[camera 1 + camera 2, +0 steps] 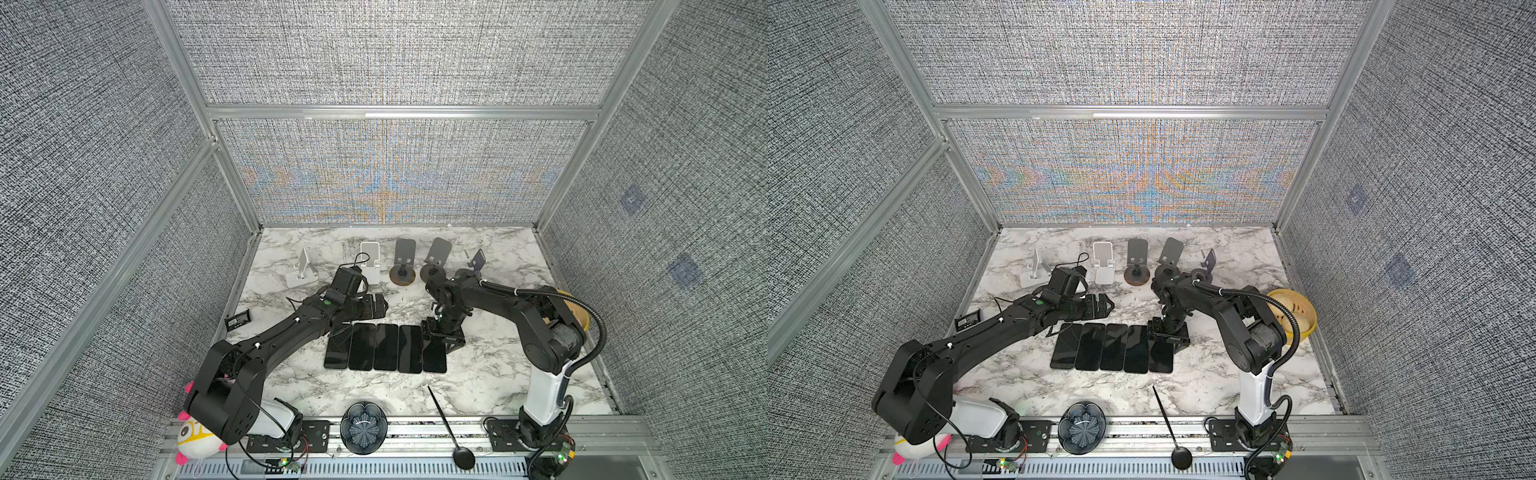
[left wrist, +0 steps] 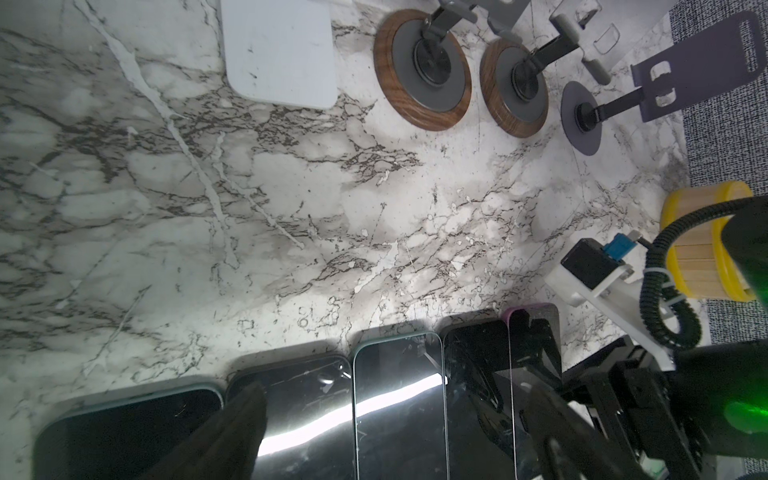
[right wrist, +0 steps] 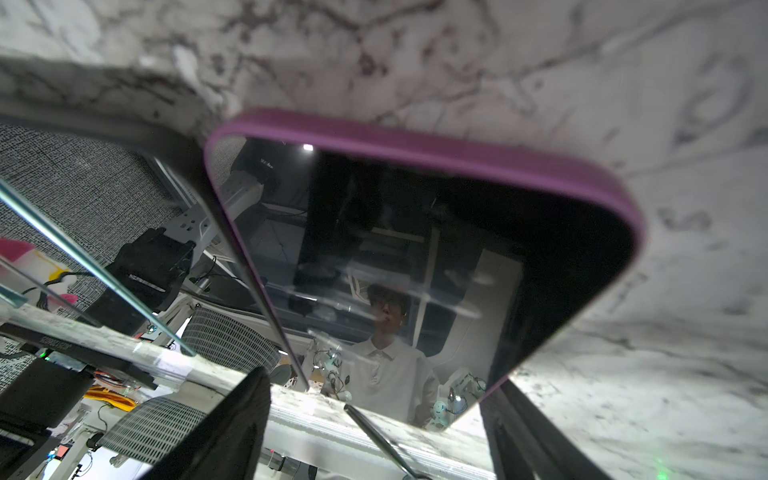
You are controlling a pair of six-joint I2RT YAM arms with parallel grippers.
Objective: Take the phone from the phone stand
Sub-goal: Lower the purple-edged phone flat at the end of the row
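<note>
Five phones (image 1: 385,347) lie flat on the table (image 1: 498,374); every stand (image 1: 405,251) is empty. We judge release underway: right hand (image 3: 380,380) spread astride the purple-cased phone (image 3: 415,232). Next, lift clear. Left hand (image 1: 380,306) spread, empty.

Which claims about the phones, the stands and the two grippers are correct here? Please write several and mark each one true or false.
1. Five phones lie flat in a row on the table. True.
2. One phone rests on the white stand. False: all five stands at the back are empty.
3. The right gripper is over the purple-cased phone at the right end of the row. True.
4. The left gripper is shut on a phone. False: it is open and holds nothing.
</note>
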